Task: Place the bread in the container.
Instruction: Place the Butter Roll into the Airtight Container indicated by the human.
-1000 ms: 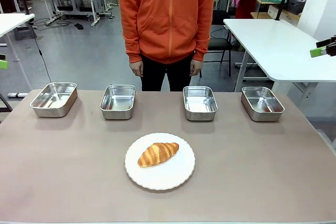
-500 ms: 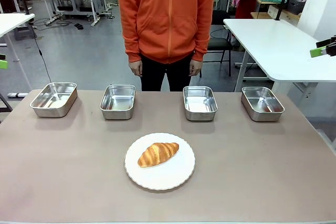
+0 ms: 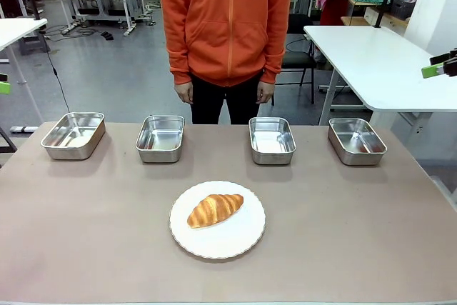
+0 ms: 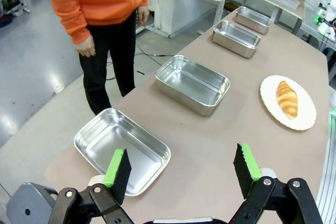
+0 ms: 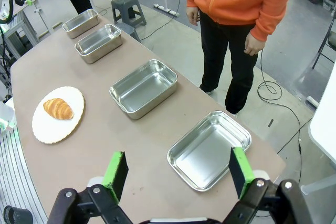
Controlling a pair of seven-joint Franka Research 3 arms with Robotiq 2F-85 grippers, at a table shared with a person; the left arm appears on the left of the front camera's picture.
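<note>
Four trays (image 3: pixel 158 156) line the worktop's (image 3: pixel 357 233) far edge, spaced apart, all empty; which one is meant cannot be told. Bread (image 3: pixel 215 210) lies alone on the plate (image 3: pixel 235 244), mid-worktop and nearer the robot, likely within either arm's reach. Left jaws and right jaws gape wide, holding nothing, poised above the worktop's ends.

- The brown table (image 3: pixel 86 248) spans the front view, with a plain matte top.
- Four shallow steel trays stand in a row along its far edge, each apart from the next:
  - far-left tray (image 3: pixel 68 151) at 10 o'clock
  - inner-left tray (image 3: pixel 158 156) at 11 o'clock
  - inner-right tray (image 3: pixel 272 158) at 1 o'clock
  - far-right tray (image 3: pixel 357 157) at 2 o'clock
- A round white plate (image 3: pixel 235 239) rests just toward 6 o'clock of the table's middle, well apart from the trays.
</note>
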